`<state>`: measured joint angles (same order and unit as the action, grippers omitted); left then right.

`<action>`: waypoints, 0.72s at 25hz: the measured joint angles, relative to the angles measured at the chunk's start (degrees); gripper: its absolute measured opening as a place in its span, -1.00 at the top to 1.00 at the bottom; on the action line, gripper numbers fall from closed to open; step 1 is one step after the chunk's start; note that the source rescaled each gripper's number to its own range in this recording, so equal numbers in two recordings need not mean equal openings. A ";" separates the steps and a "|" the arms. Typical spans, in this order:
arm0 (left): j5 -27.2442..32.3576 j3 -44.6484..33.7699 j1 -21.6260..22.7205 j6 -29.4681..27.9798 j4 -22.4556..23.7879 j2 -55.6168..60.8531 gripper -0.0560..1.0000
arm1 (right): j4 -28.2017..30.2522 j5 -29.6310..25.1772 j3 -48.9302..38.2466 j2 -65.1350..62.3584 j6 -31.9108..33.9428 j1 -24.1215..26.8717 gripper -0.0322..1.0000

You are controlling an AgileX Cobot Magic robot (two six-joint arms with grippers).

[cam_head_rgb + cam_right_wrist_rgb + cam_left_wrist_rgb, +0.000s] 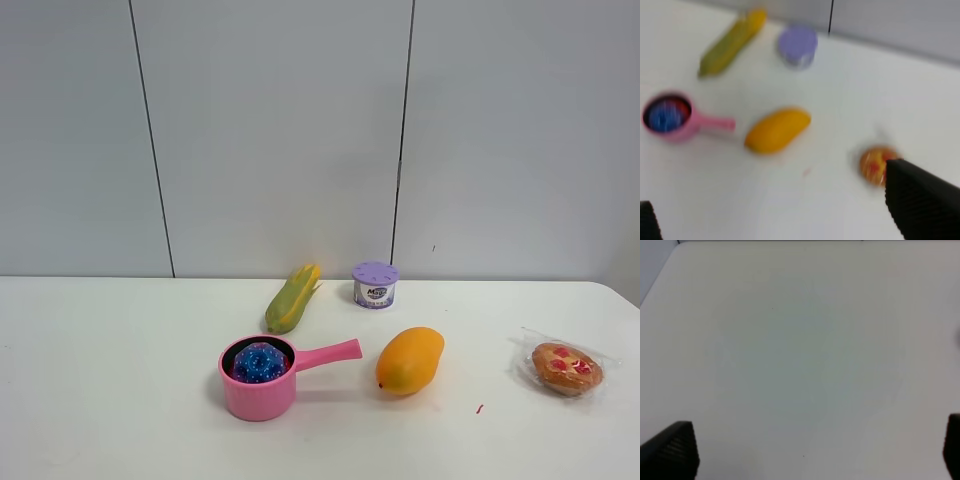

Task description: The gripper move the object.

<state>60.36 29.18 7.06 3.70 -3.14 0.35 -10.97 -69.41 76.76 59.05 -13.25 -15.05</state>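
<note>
The ball [260, 363] sits inside the pink pan [262, 396] on the desk [120, 400]. Left fingers [670, 452] and right fingers [920, 205] both stand apart, holding nothing.

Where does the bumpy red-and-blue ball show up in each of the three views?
Exterior high: the ball sits inside the pink saucepan, left of the mango.
Left wrist: not in it; only bare table shows.
Right wrist: blurred, the ball is in the saucepan, with the mango beside it.
Shared landmark: the mango.
</note>
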 joint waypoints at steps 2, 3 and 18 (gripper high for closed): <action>0.00 0.00 0.00 0.00 0.00 0.00 -1.00 | -0.28 0.00 -5.71 -0.47 0.00 0.00 -0.38; 0.00 0.00 0.00 0.00 0.00 0.00 -1.00 | -0.59 0.26 -8.23 -0.98 -0.05 0.00 -0.38; 0.00 0.00 0.00 0.00 0.00 0.00 -1.00 | -2.08 12.27 -34.49 -25.60 -0.60 0.00 -0.38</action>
<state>60.36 29.18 7.06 3.70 -3.14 0.35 -13.05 -57.14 42.27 33.45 -13.85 -15.05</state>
